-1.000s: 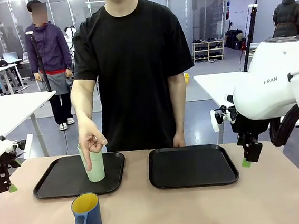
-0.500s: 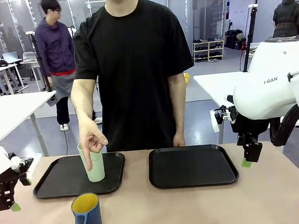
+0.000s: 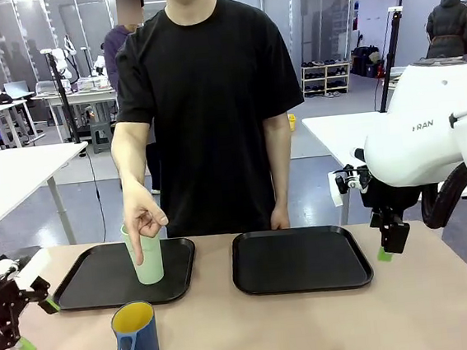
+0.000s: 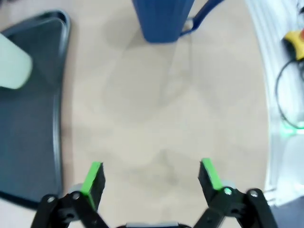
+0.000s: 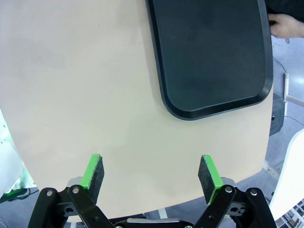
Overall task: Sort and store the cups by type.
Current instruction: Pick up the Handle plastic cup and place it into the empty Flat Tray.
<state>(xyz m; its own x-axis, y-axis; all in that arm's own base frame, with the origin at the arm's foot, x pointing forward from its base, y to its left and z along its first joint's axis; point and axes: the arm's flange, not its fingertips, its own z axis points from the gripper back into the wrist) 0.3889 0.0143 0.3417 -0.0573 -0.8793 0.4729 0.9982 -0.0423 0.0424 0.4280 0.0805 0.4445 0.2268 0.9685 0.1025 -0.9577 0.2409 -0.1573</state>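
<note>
Left gripper (image 4: 152, 170) low over the desk (image 3: 257, 330), jaws wide, empty. Blue mug (image 3: 136, 337) on bare desk ahead. Green tumbler (image 3: 152, 265) on the left tray (image 3: 73, 294), person's finger in front of it. Square up level, straddle mug body, clear the handle. Right gripper (image 5: 152, 171) jaws wide, empty.

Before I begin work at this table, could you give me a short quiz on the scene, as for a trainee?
1. Which cup stands on the left tray?
2. The dark blue mug stands: A) on the left tray, B) on the bare table, C) on a chair.
3. True or false: both tools are shut.

Key: 1. The pale green tumbler. 2. B. 3. False: the left tool and the right tool are both open and hold nothing.
</note>
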